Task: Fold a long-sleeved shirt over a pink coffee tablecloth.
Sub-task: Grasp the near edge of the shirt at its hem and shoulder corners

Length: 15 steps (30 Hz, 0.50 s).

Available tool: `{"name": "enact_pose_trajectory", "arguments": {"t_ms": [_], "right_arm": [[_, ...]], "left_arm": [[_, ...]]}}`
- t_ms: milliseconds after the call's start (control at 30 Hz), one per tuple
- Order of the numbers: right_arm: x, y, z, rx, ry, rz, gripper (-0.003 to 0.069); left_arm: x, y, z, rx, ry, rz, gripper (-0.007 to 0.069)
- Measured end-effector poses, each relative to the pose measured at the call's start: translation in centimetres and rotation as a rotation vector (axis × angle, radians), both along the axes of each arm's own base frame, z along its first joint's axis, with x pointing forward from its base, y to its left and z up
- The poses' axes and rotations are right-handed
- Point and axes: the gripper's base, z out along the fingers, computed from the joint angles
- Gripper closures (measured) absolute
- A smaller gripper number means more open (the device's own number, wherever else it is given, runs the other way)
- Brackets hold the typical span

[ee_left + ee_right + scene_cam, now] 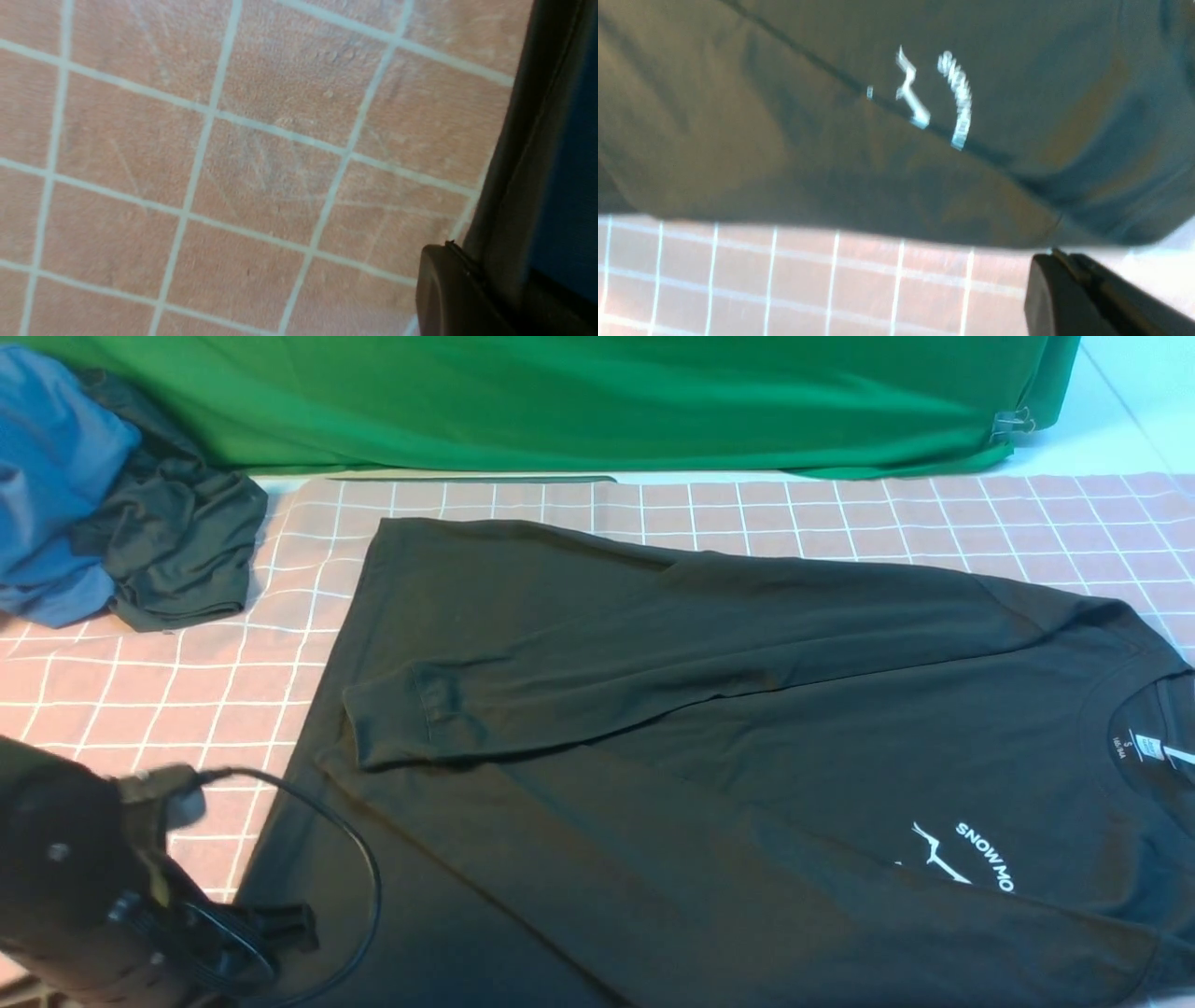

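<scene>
While the shirt (709, 709) lies flat across the tablecloth (168, 691), collar toward the robot's right and hem toward its left, both sleeves rest folded over the body. The far sleeve's cuff (415, 709) points at the hem and the near sleeve covers part of the print (962, 859), which leaves a narrow strip that looks ready for folding end to end. The left gripper (444, 284) sits low over bare pink grid just beside the hem, apparently placed to take that edge; its jaws are together. The right gripper (1064, 298) hovers at the shirt's near edge close to the print, jaws closed on nothing, likely placed to pin or lift that end. A blue garment (47, 476) and a dark garment (177, 551) sit heaped at the far left, apart from the shirt.
</scene>
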Motion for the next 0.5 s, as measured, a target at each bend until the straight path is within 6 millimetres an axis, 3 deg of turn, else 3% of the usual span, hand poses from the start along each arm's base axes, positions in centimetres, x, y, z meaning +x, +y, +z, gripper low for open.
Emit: {"name": "enact_pose_trajectory", "arguments": {"t_ms": [200,333,500], "right_arm": [[-1.8,0.2,-4.3,0.025,0.161,-0.022,0.0435],[-2.9,0.0,-8.0,0.007,0.205,-0.102,0.0244],[-2.2,-0.3,-9.4,0.009,0.166,-0.205,0.0148]], "left_arm": [[-1.2,0.3,1.9,-0.017,-0.074,0.003,0.0579],[-1.6,0.4,2.4,-0.025,-0.107,-0.001,0.0579],[-1.4,0.4,2.5,-0.029,-0.128,-0.012,0.0579]]}}
